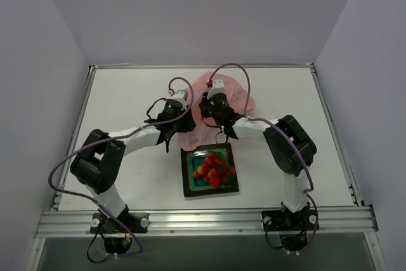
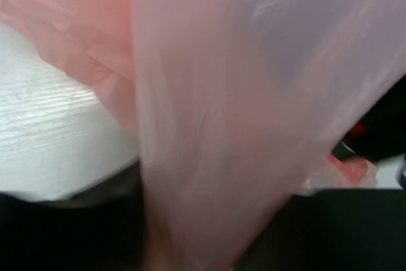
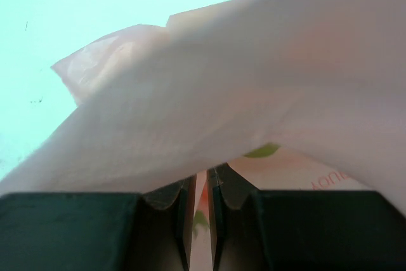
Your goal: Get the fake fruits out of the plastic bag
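Pink, thin, crinkly translucent plastic bag [image 1: 236, 96] sits bunched at mid-table, hanging between both tools. At the bag's 6 o'clock, the glossy red and orange fake fruits [image 1: 214, 168] lie piled in a square teal dish with a dark rim [image 1: 188, 186]. The right gripper [image 3: 200, 220] has its fingers nearly together, pinching bag film. The left gripper [image 1: 183, 101] meets the bag's 9 o'clock edge; film smothers its camera, so its grip cannot be told.
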Robot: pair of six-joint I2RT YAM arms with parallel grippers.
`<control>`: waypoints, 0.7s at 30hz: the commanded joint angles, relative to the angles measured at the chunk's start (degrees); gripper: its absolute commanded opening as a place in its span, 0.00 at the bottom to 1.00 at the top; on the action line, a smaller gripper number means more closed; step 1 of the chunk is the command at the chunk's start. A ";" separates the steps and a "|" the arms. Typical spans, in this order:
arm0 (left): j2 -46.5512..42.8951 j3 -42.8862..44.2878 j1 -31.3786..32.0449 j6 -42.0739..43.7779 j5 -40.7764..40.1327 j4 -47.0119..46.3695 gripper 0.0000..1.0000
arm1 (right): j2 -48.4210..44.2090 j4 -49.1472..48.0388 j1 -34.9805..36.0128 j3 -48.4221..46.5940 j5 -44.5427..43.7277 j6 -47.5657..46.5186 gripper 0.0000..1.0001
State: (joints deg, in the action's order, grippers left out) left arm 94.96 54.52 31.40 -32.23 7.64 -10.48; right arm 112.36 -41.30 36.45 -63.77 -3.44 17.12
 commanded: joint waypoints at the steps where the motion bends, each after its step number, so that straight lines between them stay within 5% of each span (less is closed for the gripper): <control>1: 1.98 3.84 1.21 0.06 -1.47 0.19 0.05 | -7.75 -2.82 -0.15 1.27 -0.07 0.02 0.08; 13: -3.11 1.29 0.95 1.73 -15.46 -2.00 0.02 | -17.95 7.64 -0.59 2.94 9.16 0.36 0.05; 21: -7.51 -3.10 1.12 0.32 -17.04 -4.64 0.02 | -9.89 6.41 -0.41 2.44 5.12 -0.34 0.06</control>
State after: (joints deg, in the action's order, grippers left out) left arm 90.13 51.83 32.51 -31.66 -6.98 -12.97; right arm 99.11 -34.39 36.29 -59.90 3.27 16.86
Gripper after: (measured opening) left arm 0.028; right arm 0.054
